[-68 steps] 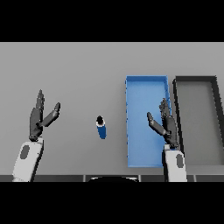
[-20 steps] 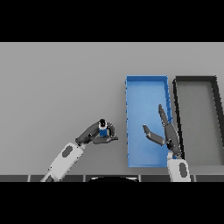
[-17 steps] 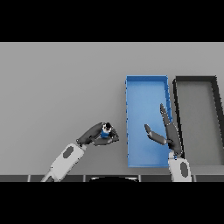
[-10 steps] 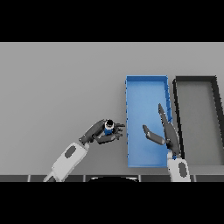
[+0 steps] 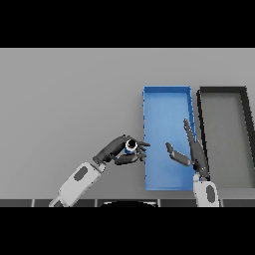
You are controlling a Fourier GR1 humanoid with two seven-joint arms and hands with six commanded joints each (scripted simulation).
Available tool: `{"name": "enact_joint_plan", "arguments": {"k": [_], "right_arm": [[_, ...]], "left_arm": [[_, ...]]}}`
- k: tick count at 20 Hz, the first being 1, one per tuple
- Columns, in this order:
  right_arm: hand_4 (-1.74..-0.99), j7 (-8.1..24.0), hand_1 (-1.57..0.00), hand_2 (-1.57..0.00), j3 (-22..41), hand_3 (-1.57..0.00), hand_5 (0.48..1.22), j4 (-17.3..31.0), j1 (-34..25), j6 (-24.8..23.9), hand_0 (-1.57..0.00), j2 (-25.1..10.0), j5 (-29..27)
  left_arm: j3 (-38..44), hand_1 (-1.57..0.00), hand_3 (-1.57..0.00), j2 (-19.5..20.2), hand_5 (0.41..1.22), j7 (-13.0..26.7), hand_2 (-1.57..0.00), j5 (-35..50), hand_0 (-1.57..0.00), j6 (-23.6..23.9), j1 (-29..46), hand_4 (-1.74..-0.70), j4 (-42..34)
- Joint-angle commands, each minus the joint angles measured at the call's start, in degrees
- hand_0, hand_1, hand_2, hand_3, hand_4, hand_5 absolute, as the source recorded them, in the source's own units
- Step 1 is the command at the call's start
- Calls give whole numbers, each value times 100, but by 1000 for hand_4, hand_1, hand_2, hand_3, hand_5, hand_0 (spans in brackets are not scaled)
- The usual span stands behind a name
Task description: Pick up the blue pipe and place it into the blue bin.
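My left hand (image 5: 117, 151) is curled round the blue pipe (image 5: 130, 146), a short blue tube with an open, white-rimmed end facing up. Hand and pipe hover just left of the blue bin's (image 5: 149, 99) left wall, near its front half. The bin is a long open tray running away from me. My right hand (image 5: 193, 153) stands open, fingers straight, over the bin's front right part, touching nothing.
A black bin (image 5: 244, 99) of like shape lies right beside the blue one, on its right. Bare grey table (image 5: 64, 99) spreads to the left and far side.
My left hand came in from the left, closed on the pipe and has carried it right toward the blue bin. The right hand has shifted only slightly.
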Motion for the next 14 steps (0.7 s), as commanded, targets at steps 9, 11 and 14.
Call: {"name": "enact_joint_plan", "arguments": {"k": [9,11,14], "right_arm": [[-1196,16,1,1,-145,1,622,-295,34,393,1,-112,-633],[-1212,57,1,1,-219,1,589,-606,-49,1064,1,-314,-1553],[-1282,595,1,1,-200,1,537,-1098,-375,1759,1,-888,-2456]], "left_arm": [[40,-1570,-1495,80,1220,106,-1570,-42,-1570,-69,-70,-1741,108],[30,-1570,-1497,83,1220,152,-1570,-33,-1570,-84,-61,-1741,91],[2,-1571,-1494,67,1221,146,-1571,-43,-1571,-81,-45,-1741,34]]}}
